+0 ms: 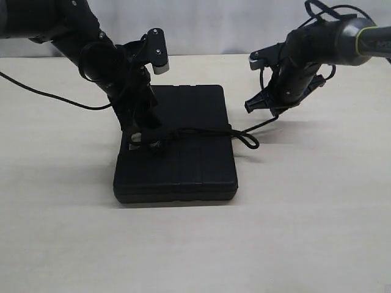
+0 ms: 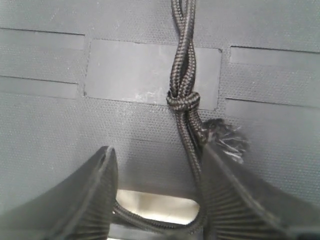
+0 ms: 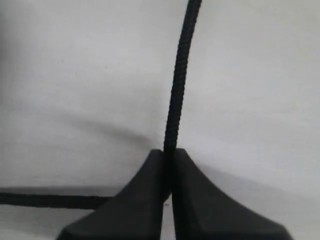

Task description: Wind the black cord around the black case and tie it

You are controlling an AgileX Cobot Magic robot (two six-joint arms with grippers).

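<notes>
The black case [image 1: 183, 165] lies flat on the table. The black cord [image 1: 201, 130] runs across its lid and ends in a loop [image 1: 248, 141] off the right side. My left gripper [image 1: 144, 139] stands open over the case's left end by the handle cutout [image 2: 160, 207]. In the left wrist view my left gripper [image 2: 157, 165] has the cord [image 2: 182, 60] running along one finger [image 2: 235, 200], with a knot [image 2: 182, 100] and a frayed tuft [image 2: 227, 140] just ahead of the jaws. My right gripper [image 3: 168, 152] is shut on the cord [image 3: 177, 75], held above the table right of the case [image 1: 275, 113].
The pale table [image 1: 305, 213] stretches on every side of the case. A thin black cable [image 1: 43, 94] trails across the table at the left behind my left arm. A stretch of cord [image 3: 45, 200] rises from the case to my right gripper.
</notes>
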